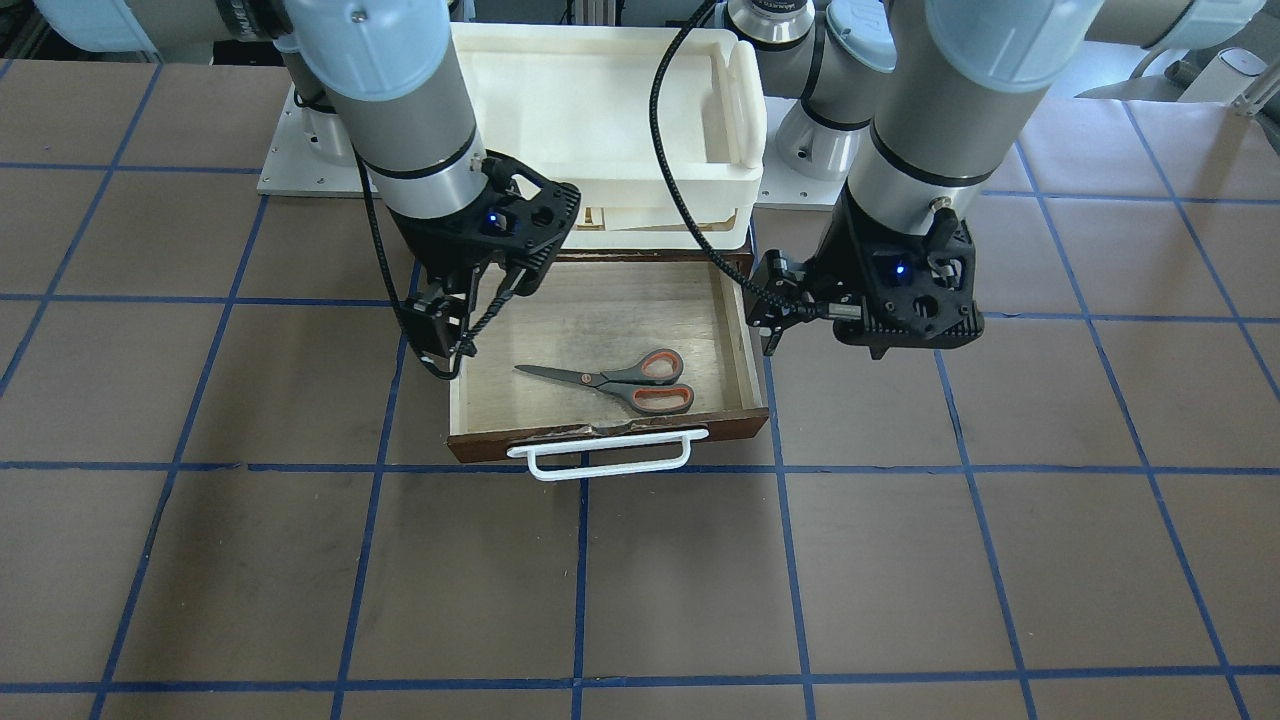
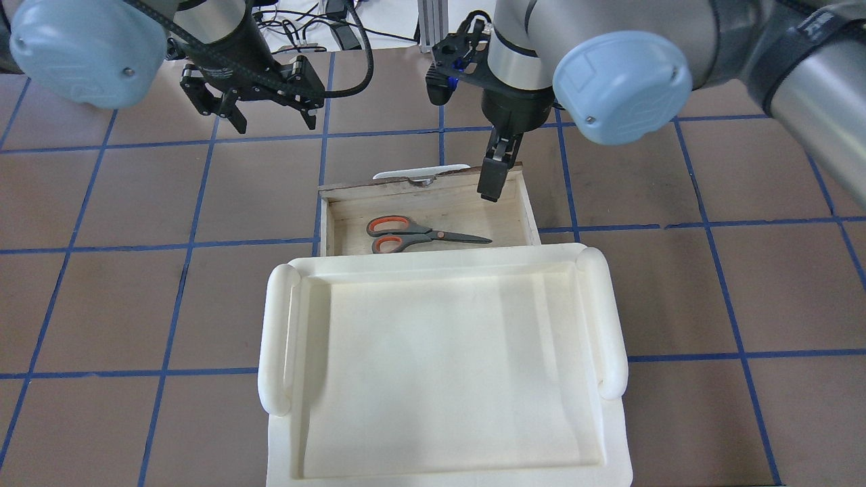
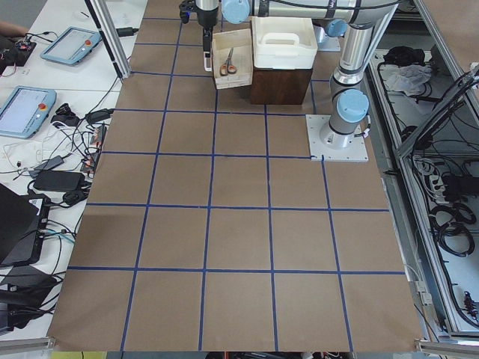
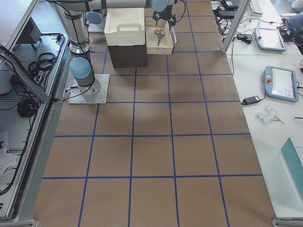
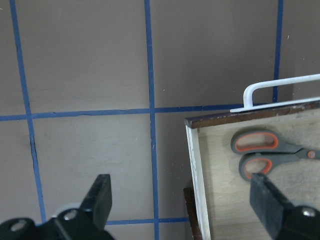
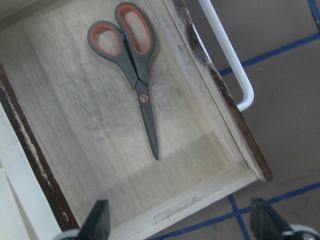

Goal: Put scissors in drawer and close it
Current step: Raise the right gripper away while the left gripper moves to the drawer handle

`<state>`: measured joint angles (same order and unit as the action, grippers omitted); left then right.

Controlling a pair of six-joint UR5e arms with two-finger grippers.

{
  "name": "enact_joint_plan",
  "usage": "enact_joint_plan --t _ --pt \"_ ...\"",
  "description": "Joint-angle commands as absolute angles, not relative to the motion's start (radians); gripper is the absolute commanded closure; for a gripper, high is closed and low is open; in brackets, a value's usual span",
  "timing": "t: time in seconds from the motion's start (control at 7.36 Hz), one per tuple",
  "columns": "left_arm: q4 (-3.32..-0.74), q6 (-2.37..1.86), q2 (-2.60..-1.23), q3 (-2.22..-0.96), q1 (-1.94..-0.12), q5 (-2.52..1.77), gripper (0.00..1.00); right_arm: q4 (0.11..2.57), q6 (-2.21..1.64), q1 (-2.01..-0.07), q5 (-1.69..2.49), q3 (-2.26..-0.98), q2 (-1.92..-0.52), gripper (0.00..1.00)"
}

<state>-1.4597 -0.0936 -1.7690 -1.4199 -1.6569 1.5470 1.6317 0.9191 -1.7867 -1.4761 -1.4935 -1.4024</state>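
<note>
The scissors (image 1: 620, 380) lie flat and closed inside the open drawer (image 1: 600, 310), handles toward the robot's left and near the front. They also show in the overhead view (image 2: 419, 235) and in both wrist views (image 5: 265, 150) (image 6: 135, 65). The drawer's white bar handle (image 1: 600, 462) faces away from the robot. My right gripper (image 1: 445, 342) (image 2: 488, 186) hangs open and empty above the drawer's right-hand wall. My left gripper (image 1: 770, 325) (image 2: 276, 123) is open and empty, above the table just outside the drawer's left wall.
A cream-white plastic tray (image 2: 277, 338) sits on top of the dark cabinet that the drawer slides out of. The brown table with its blue grid lines (image 1: 780, 560) stretches beyond the drawer's front. Black cables hang from both wrists.
</note>
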Motion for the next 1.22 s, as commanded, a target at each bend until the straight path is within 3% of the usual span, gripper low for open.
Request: enact_joint_plan --t 0.0,0.27,1.09 --pt "-1.317 -0.197 -1.895 -1.375 -1.745 1.546 0.00 1.589 0.844 -1.665 -1.477 -1.493 -1.440 0.01" --pt "-1.280 -0.248 -1.971 -1.330 -1.791 1.557 0.00 1.586 0.725 -1.582 -1.482 -1.493 -1.479 0.00" --pt "-1.195 -0.281 -2.147 -1.267 -1.891 1.574 0.00 1.519 0.177 -1.591 -1.529 -1.499 -1.525 0.00"
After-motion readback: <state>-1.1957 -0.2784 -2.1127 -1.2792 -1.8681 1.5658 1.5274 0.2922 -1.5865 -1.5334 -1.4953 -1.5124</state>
